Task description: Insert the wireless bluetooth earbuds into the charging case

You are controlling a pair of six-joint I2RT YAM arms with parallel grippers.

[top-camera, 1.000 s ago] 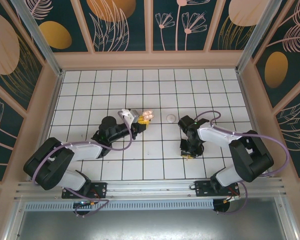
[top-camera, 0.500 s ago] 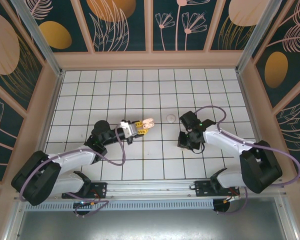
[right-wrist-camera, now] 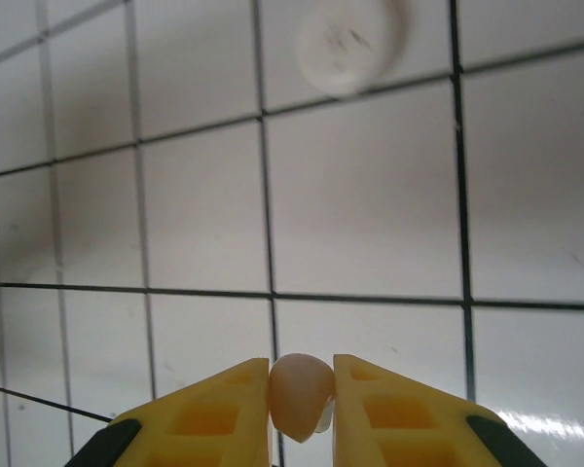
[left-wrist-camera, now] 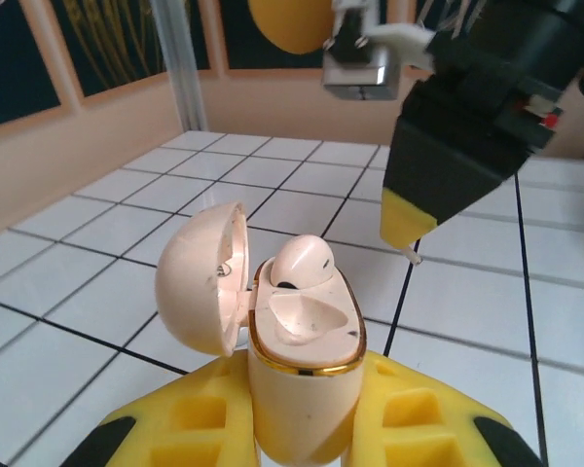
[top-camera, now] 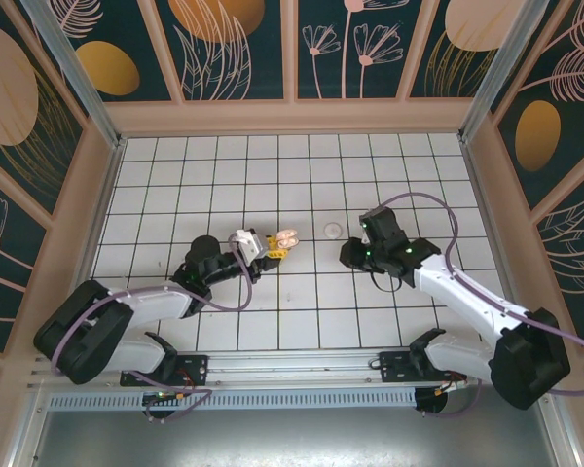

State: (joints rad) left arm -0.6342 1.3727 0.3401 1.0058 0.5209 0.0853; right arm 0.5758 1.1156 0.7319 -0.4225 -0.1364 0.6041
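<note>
Right gripper (right-wrist-camera: 302,413), jaws pinching an earbud (right-wrist-camera: 300,394), has moved from the table's (top-camera: 175,175) near edge toward centre, near the open case (left-wrist-camera: 302,360) clamped in left gripper (top-camera: 273,245) jaws, barely shifted; second earbud (left-wrist-camera: 300,261) sits inside.

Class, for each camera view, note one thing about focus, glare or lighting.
Top external: light is even and the tiles and their grid lines are sharp. Left wrist: the open case is crisp, while the picture's bottom edge is blurred. Right wrist: the round white disc is soft, a glare streak lies on the lower-right tile, and the earbud is fairly sharp.
</note>
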